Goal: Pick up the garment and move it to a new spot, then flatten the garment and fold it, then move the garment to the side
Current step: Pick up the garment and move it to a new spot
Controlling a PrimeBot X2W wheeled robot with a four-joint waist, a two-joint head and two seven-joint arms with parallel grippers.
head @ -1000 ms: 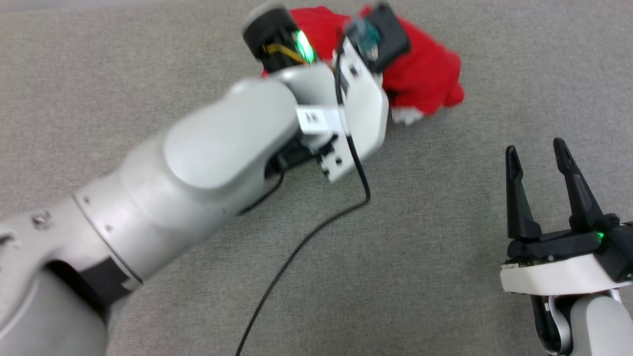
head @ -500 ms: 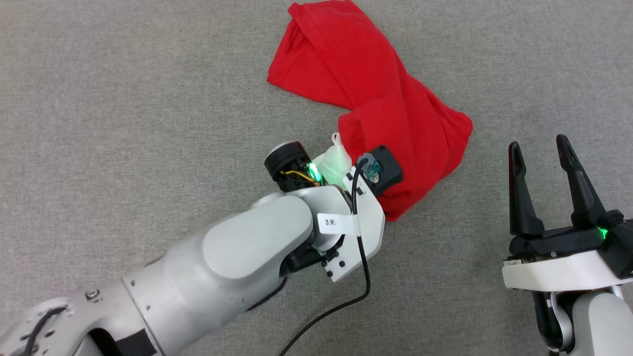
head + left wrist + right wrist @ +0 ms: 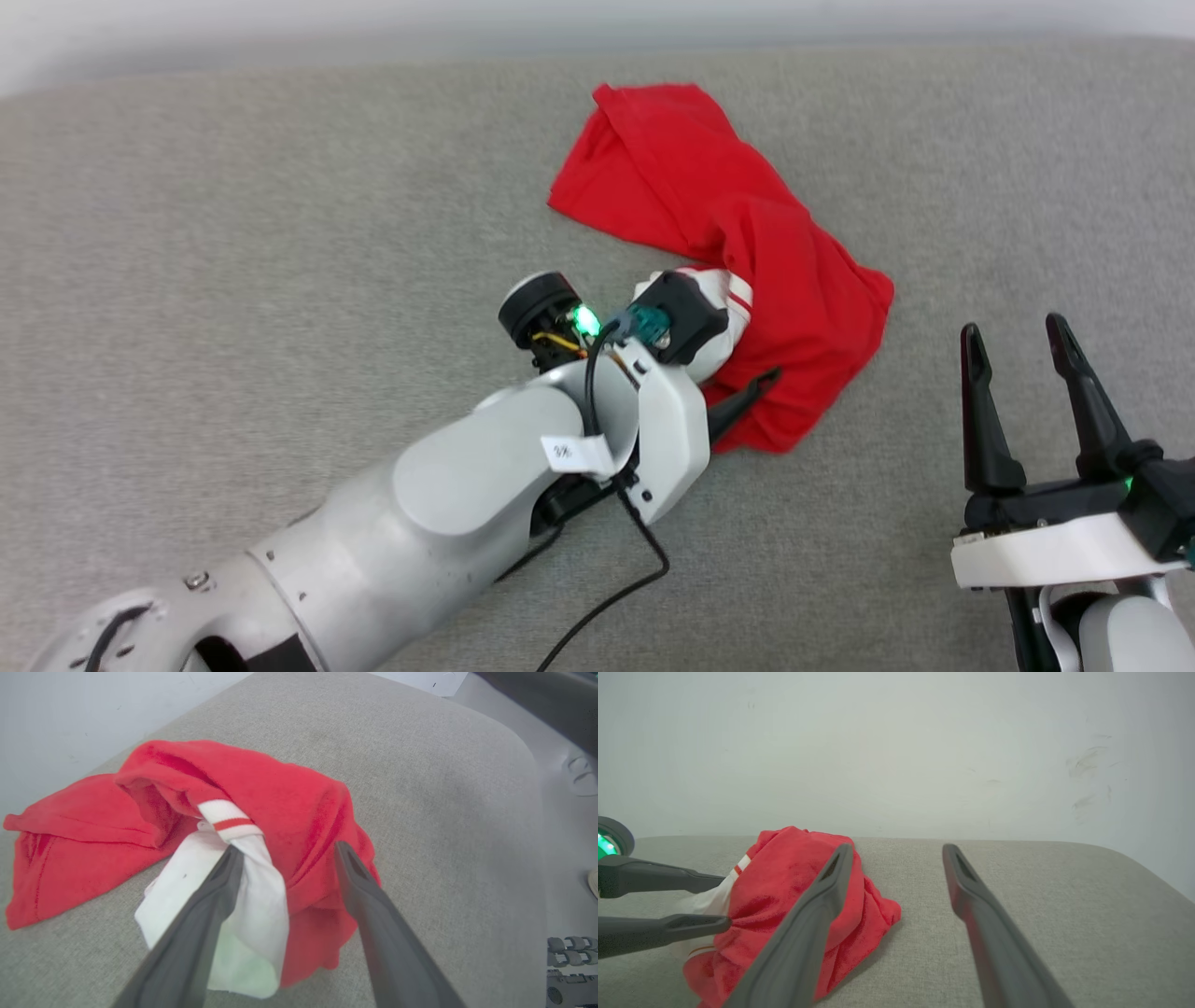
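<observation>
We see the robot's pale left arm (image 3: 448, 504) reaching from the near left across a grey cushioned surface (image 3: 233, 280). Its left hand (image 3: 288, 849) meets the near edge of the garment (image 3: 747, 233) with its fingers spread apart. In the left wrist view the two dark fingers straddle the cloth: a white sleeve (image 3: 252, 896) with a red stripe lies against the left finger, and bunched red fabric sits between the fingers and under the right one. The hand is open, not clamped on the cloth.

The garment lies crumpled at the middle of the surface, running from the far centre towards the near right. Its lettering is not in view.

To the garment's right, apart from it, the right hand (image 3: 1013, 327) hangs over bare surface with its fingers parted and nothing between them. A pale wall (image 3: 896, 742) rises behind the far edge.
</observation>
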